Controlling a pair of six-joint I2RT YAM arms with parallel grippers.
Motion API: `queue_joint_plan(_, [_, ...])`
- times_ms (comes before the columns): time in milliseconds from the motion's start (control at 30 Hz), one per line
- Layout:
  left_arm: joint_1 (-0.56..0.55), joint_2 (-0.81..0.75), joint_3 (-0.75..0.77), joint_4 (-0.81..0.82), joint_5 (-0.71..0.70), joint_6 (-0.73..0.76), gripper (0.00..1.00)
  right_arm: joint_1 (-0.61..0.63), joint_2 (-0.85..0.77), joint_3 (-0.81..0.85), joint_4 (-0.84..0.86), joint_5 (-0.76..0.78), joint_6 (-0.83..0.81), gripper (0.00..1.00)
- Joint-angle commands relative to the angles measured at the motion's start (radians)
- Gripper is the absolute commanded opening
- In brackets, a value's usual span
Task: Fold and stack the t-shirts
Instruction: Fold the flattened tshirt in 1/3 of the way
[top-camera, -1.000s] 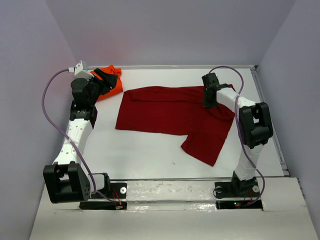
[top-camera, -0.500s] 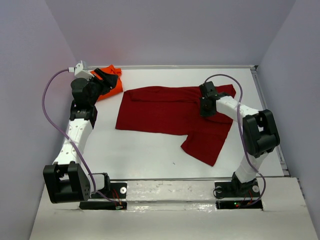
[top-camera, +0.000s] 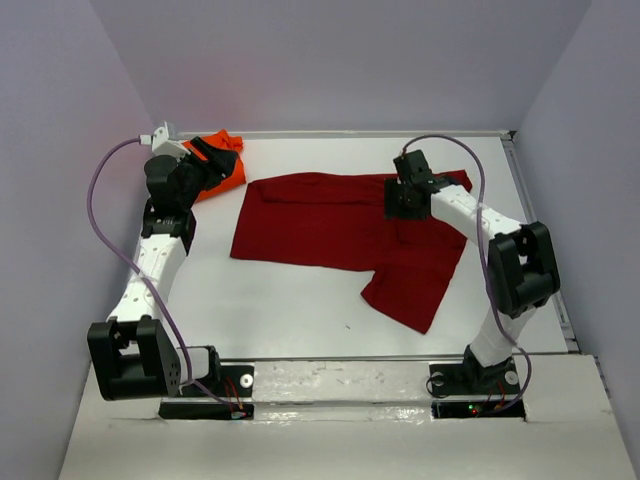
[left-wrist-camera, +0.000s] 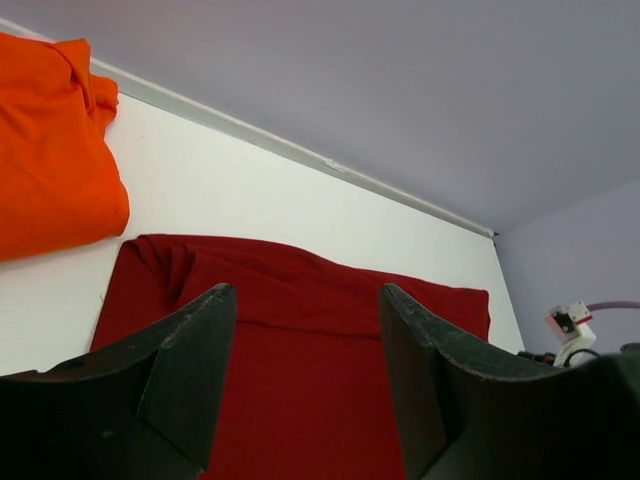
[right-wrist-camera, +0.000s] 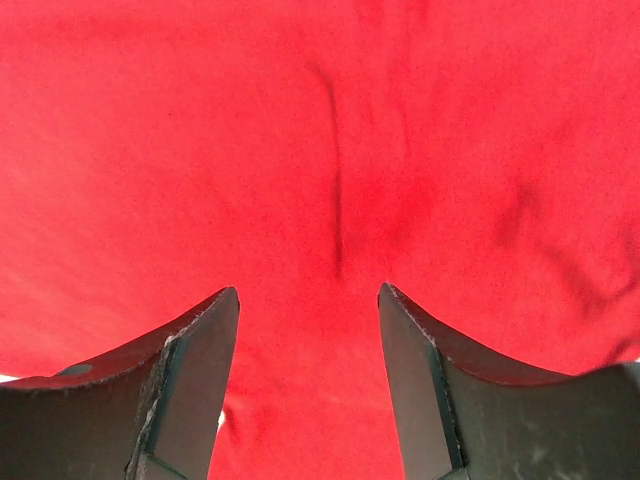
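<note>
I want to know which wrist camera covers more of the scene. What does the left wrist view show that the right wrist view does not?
Only the left wrist view: the orange t-shirt, bare white table, the back wall, and the left gripper, open. Only the right wrist view: the right gripper, open, close above a crease in the cloth. Both: the red t-shirt.

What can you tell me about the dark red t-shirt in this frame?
The dark red t-shirt is plain soft cloth with no print. It lies flat on the white table, spread wide and only partly folded. One flap juts toward the near right. The right wrist view shows shallow creases. The right gripper is over the shirt's right part, jaws open and nothing between them. It does not touch the cloth.
</note>
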Motion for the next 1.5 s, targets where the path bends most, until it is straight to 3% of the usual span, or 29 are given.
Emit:
queue_joint_plan(0, [0.005,0.025,-0.007,0.047,0.024,-0.009,0.68,0.009,0.100,0.180,0.048,0.038,-0.016,0.64])
queue_joint_plan(267, [0.001,0.024,-0.007,0.044,0.015,0.003,0.68,0.009,0.424,0.507,0.014,0.046,-0.028,0.63])
queue_joint_plan(600, [0.001,0.001,-0.003,0.043,0.023,0.000,0.68,0.009,0.581,0.684,0.005,-0.019,-0.028,0.63])
queue_joint_plan(1300, [0.001,0.002,-0.003,0.032,0.003,0.009,0.68,-0.134,0.512,0.440,-0.023,-0.065,-0.021,0.63])
queue_joint_plan(1467, [0.001,0.042,-0.004,0.037,0.014,-0.005,0.68,-0.134,0.463,0.371,-0.020,0.006,-0.042,0.63])
